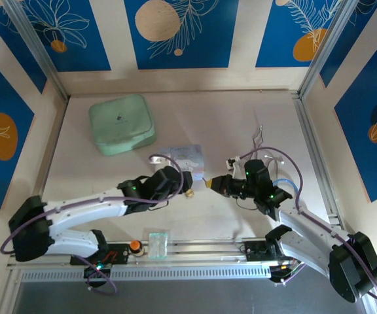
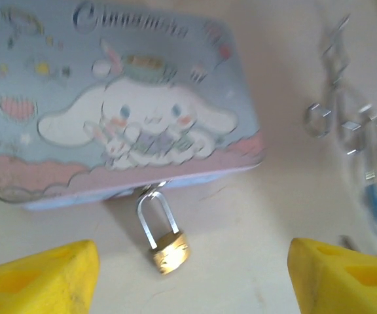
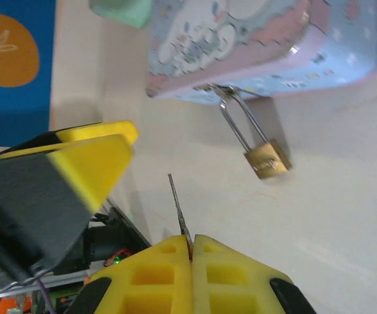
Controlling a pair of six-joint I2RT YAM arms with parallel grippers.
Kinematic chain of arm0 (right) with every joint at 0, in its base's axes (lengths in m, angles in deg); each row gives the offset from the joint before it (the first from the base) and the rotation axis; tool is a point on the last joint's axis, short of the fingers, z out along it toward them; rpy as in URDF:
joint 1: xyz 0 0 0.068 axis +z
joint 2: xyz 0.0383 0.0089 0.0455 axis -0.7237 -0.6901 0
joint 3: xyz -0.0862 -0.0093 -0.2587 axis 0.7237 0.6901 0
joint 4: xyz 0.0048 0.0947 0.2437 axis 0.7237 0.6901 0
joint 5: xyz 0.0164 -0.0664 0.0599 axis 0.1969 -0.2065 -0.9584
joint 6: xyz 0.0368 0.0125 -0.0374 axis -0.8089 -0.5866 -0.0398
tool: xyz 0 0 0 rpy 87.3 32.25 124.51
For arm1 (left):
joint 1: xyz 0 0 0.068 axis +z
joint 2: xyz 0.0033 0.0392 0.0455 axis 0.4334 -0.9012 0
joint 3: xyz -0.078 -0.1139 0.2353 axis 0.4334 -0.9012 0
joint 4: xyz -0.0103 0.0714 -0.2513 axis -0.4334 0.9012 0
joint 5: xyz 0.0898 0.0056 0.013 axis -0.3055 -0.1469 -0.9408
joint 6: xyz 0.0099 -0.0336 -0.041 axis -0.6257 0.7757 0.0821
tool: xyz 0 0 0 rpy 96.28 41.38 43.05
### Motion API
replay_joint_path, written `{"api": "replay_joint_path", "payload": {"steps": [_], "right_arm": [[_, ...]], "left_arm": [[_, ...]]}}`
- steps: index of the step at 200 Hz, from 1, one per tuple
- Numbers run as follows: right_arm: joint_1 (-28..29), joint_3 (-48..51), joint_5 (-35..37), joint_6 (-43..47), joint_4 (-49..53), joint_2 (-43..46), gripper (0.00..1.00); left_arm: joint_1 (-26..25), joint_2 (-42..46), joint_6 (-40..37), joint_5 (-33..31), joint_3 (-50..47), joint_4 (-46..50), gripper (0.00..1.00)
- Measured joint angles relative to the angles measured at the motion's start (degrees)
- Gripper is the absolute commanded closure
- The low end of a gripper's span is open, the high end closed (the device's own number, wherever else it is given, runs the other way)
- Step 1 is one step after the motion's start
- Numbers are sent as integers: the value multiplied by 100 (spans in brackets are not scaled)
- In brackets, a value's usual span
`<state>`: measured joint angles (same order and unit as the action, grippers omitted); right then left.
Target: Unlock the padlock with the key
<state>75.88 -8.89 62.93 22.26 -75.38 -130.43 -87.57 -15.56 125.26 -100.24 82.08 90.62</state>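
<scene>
Brass-gold padlock (image 2: 170,252) lies on the pale desk (image 1: 241,118), just in front of the pale blue cartoon tin (image 2: 110,98). Its silver shackle is hooked through the clasp on the tin's front edge, and both shackle legs run into the body. The body angles away from the tin and rests on the desk.

On the left claw (image 2: 192,281), the 2 yellow fingers (image 2: 38,278) stand wide apart with nothing gripped. The padlock sits ahead of the gap and touches neither finger.

On the right claw (image 3: 192,245), the 2 yellow fingers are pressed together, pinching the key (image 3: 180,212). The thin pale blade sticks out past the fingertips and points toward the tin. Its tip is near the padlock but apart from it, off to one side.

From the top camera, the 2 claws face each other just in front of the tin, with the padlock low between them. A mint-green lidded box (image 1: 122,124) sits well apart, at the far left of the desk.
</scene>
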Motion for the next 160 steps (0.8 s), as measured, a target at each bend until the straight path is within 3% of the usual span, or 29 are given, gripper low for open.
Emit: {"api": "replay_joint_path", "payload": {"steps": [38,160], "right_arm": [[-42,4,-2,157,356,-2,100],[-245,319,-94,216,319,-13,100]], "left_arm": [[-13,-787,173,74,17,-400,29],[92,-1823,824,367,120,-1279,52]]}}
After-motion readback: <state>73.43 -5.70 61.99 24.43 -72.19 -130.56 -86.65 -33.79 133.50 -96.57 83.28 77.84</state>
